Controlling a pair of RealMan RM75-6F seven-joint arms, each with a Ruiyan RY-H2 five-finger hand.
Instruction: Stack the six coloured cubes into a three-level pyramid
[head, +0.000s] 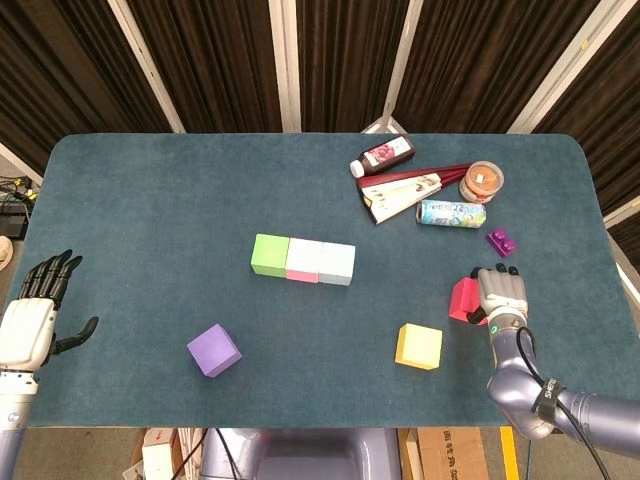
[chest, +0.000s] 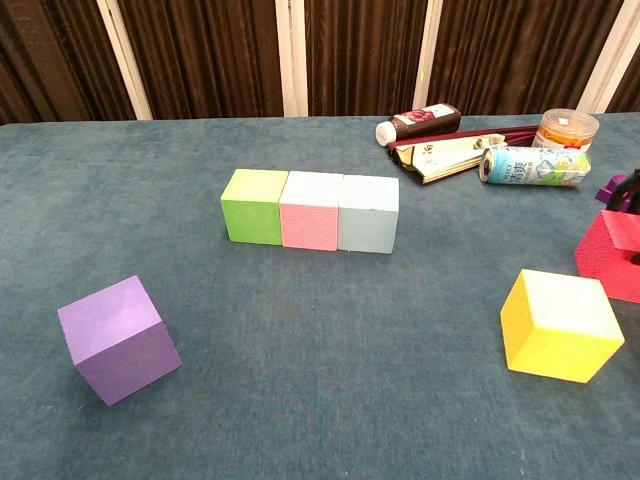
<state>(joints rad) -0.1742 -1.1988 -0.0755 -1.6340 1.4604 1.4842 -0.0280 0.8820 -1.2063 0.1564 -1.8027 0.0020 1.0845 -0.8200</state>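
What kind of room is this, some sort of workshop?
Probably a robot test lab. A table covered in blue-green felt stands before dark curtains, toy cubes such as the purple cube lie on it, and a mechanical right hand reaches over its edge.

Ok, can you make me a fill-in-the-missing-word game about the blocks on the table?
1. In the row of three cubes, the pink cube sits in the ____.
2. The cube at the row's left end is ____.
3. The right hand is beside the ____ cube.
4. The purple cube stands ____, touching no other cube.

Missing words: middle; green; magenta; alone
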